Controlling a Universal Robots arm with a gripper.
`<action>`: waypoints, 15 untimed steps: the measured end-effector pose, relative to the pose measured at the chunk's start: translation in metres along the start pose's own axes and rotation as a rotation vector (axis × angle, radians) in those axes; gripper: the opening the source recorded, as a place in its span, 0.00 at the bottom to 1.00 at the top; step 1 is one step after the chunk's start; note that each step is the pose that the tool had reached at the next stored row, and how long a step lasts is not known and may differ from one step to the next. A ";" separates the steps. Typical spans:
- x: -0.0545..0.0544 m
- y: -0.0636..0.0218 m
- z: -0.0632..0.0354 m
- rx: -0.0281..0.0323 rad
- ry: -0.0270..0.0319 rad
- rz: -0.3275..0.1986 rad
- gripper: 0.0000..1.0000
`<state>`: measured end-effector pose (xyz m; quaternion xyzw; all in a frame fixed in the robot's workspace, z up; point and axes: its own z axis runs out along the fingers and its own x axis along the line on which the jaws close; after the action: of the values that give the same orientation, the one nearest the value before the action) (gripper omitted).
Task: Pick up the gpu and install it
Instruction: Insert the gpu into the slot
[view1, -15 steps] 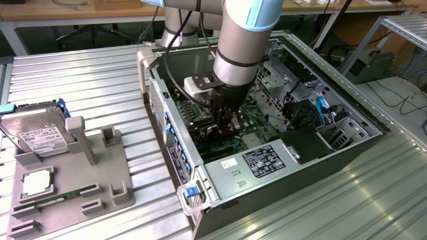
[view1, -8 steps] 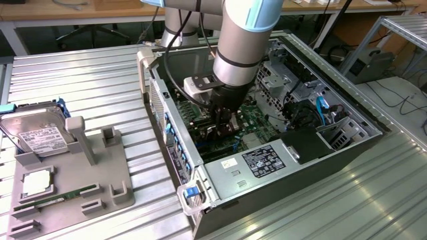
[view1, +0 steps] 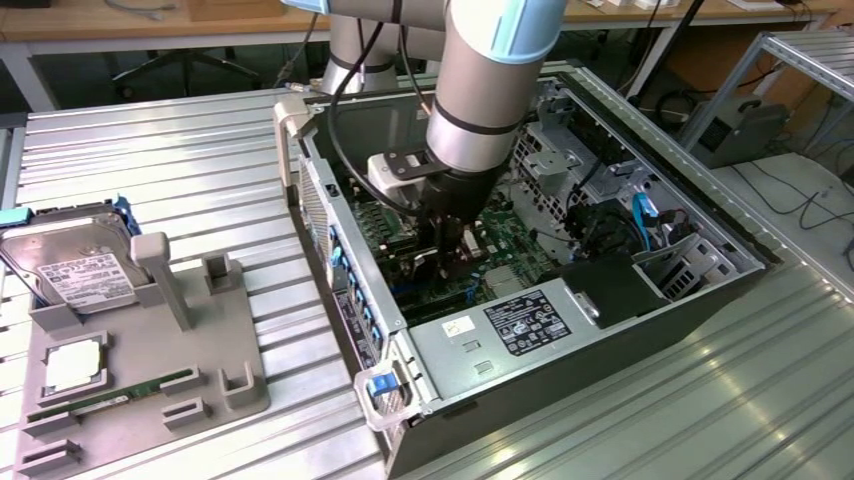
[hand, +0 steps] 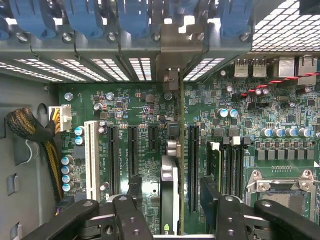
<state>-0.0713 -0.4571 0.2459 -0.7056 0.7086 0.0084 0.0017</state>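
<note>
Because the gpu (hand: 170, 195) is standing on edge in a motherboard (hand: 135, 115) slot, thin side up toward my wrist, I am hanging directly over it with my gripper (hand: 170, 210) straddling the card. My fingers (hand: 131, 212) are standing wide, one on each side of the card with a gap on both faces, so I am holding nothing. The card's silver bracket end is pointing at the rear slot openings under the blue clips (hand: 134, 17), which is where it needs to line up. In the exterior view my gripper (view1: 447, 262) is reaching deep inside the open computer case (view1: 694, 225), while the grey parts tray (view1: 200, 375) outside is keeping the hard drive (view1: 80, 275) and memory stick (view1: 114, 395).
</note>
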 end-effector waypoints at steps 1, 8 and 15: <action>0.000 0.0000 -0.0005 -0.0002 0.0003 0.000 0.59; 0.000 0.0003 -0.0295 0.0001 0.0016 0.000 0.59; -0.001 0.0006 -0.0667 0.0016 0.0030 0.000 0.59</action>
<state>-0.0713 -0.4568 0.3127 -0.7055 0.7087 0.0068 0.0011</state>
